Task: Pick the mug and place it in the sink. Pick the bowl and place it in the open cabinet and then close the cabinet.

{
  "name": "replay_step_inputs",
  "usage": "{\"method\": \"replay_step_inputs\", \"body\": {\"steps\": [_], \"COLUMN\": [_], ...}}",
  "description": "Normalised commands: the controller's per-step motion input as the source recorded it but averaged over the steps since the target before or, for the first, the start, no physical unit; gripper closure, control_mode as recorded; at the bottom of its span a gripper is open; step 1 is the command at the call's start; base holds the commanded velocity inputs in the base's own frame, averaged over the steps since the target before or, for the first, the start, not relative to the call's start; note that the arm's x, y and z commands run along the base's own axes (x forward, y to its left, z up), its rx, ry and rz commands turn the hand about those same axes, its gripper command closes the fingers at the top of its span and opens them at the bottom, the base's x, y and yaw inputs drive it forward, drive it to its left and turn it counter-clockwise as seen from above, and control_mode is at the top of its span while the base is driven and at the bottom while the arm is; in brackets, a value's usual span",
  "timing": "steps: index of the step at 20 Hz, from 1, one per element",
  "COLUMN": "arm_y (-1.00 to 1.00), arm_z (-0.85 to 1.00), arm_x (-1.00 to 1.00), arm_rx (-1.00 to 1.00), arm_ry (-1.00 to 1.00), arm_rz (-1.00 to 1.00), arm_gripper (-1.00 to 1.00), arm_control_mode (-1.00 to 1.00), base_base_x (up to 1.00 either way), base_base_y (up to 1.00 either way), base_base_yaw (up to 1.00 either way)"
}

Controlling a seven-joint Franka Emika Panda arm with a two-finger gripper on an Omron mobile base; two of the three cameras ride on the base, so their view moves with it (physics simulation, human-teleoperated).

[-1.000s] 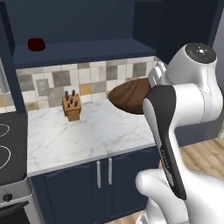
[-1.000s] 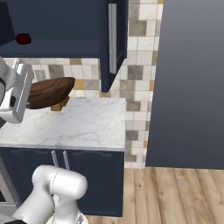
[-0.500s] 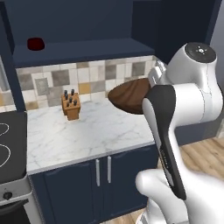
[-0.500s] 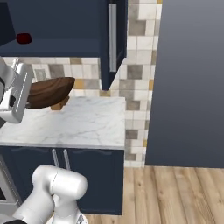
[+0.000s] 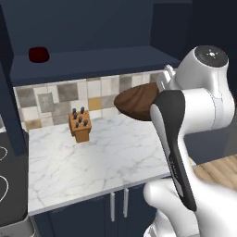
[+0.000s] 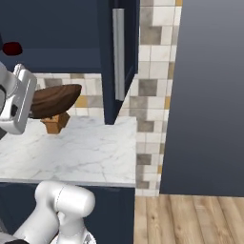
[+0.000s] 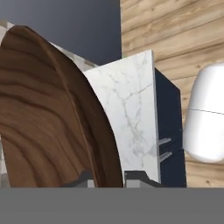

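Marble counter, tiled backsplash, wood floor

The desk is a slab of white marble veined in grey, running from the dark stove edge at the left to a square end beside the wood-plank floor, with navy lower cabinets beneath it. Directly on it stands a small wooden knife block with dark handles, set near the tiled back wall and toward the left. Above the desk, the dark shelf of the open upper cabinet carries a small dark red thing toward its left end.
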Motion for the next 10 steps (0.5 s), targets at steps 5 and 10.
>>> {"method": "replay_step_inputs", "body": {"steps": [5, 10], "arm_y": [0.00, 0.25], "arm_z": [0.00, -0.07], "arm_x": [0.00, -0.45], "arm_rx": [0.00, 0.26], "arm_ry": [0.00, 0.00], "arm_rz": [0.00, 0.00], "arm_gripper": [1.00, 1.00], "arm_control_mode": [1.00, -1.00], "base_base_x": [-0.15, 0.00], "base_base_y": [0.15, 0.00], "base_base_yaw": [0.00, 0.00]}}
